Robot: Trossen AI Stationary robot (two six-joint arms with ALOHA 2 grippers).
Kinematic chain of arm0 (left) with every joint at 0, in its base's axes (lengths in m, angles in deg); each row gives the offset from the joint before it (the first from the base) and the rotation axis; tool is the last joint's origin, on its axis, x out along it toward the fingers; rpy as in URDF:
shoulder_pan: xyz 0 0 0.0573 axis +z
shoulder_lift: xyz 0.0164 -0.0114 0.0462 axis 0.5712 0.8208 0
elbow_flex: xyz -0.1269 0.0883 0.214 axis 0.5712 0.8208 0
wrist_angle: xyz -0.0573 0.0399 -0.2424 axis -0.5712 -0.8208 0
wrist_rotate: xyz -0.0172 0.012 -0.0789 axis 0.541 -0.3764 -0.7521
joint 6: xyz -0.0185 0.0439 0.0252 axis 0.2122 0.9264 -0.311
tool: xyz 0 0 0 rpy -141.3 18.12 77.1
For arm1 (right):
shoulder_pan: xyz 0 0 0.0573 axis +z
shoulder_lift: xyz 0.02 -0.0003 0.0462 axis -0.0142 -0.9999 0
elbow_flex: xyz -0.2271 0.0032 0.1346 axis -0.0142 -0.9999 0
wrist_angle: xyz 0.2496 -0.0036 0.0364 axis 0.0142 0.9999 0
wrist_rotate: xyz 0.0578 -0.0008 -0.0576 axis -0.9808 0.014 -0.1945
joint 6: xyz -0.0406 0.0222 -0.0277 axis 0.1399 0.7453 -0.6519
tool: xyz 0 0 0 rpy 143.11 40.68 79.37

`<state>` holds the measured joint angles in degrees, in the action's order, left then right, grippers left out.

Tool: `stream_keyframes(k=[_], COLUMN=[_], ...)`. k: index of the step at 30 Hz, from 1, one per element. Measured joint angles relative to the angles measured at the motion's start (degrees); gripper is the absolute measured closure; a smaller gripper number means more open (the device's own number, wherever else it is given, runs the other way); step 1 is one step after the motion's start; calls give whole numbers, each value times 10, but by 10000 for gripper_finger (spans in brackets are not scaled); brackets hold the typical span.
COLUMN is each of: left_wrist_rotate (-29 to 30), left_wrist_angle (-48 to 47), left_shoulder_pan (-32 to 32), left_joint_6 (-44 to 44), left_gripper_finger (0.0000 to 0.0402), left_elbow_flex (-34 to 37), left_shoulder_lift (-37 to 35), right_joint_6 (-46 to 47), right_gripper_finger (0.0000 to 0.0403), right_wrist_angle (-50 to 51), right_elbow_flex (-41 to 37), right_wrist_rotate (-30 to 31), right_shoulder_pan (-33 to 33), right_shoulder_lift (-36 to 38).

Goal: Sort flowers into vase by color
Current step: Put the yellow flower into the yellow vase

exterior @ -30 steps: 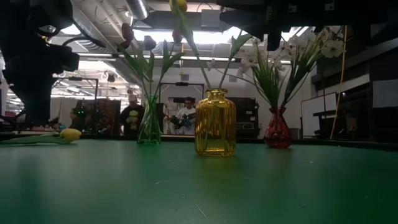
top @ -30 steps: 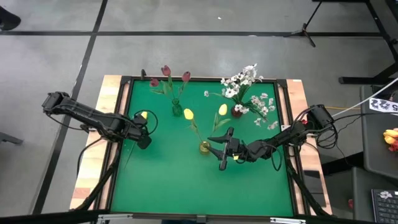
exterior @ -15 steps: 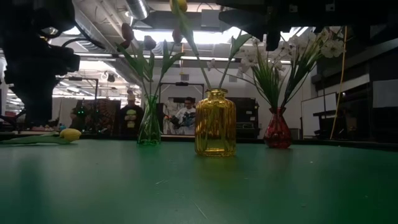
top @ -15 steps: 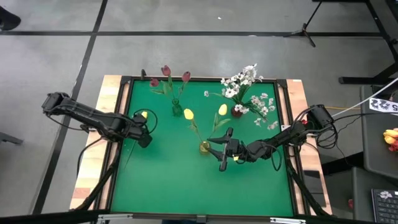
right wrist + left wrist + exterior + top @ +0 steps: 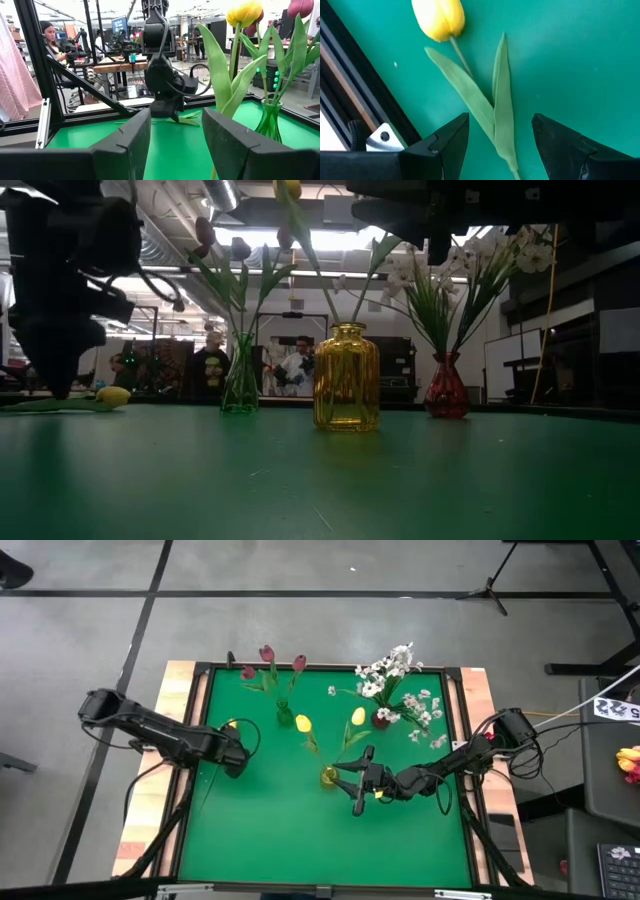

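Yellow tulip (image 5: pixel 440 19) lies flat on the green table (image 5: pixel 270 830) near its left edge, stem and two long leaves trailing from the bloom. It is the only loose flower visible; the rest are sorted: maroon tulips (image 5: pixel 267 655) in the green vase (image 5: pixel 240 375), white blossom sprays (image 5: pixel 392 670) in the red vase (image 5: pixel 446 386), and two yellow tulips (image 5: pixel 303 724) in the yellow vase (image 5: pixel 346 377) at table centre.

Left tool (image 5: pixel 500 142) hangs directly over the loose tulip's stem, fingers apart, straddling the leaves, gripping nothing. Judged: it is lined up across the stem so that closing catches the stalk below the bloom, the part thin enough to pinch.

Right tool (image 5: pixel 357 787) is held well above the yellow vase's height, up by the tulip stems, fingers apart, empty, facing across the table toward the left arm. Judged: waiting near the destination vase, possibly for a handover or to steady it.

Change vs. one second earlier: left arm has shifted, its elbow further in over the table and the tool low by the tulip. Right arm, vases and flowers unchanged. Both tools' openings unchanged.
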<state>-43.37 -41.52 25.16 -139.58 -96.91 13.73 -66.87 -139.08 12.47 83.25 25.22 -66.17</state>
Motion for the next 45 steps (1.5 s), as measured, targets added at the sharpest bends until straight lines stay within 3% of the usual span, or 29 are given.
stream_keyframes(k=[8, 14, 19, 23, 35, 45], left_wrist_rotate=[-30, -77, -82, -85, -73, -61], left_wrist_angle=[11, 83, 82, 84, 79, 102], left_shoulder_pan=[5, 26, 36, 44, 51, 47], left_joint_6=[22, 47, 36, 48, 49, 47], left_gripper_finger=[188, 188, 194, 227, 388, 399], left_elbow_flex=[0, 38, 40, 39, 40, 40], left_shoulder_lift=[36, 33, 27, 11, 10, 6], right_joint_6=[1, 1, 1, 1, 23, 31], right_gripper_finger=[223, 223, 223, 223, 223, 223], right_wrist_angle=[0, 1, 1, 0, -1, -9], right_elbow_flex=[0, 0, 0, 0, 0, 0], right_wrist_rotate=[0, 0, 0, 0, 0, -15], right_shoulder_pan=[0, 0, 0, 0, 0, 20], right_shoulder_lift=[0, 0, 0, 0, 0, 0])
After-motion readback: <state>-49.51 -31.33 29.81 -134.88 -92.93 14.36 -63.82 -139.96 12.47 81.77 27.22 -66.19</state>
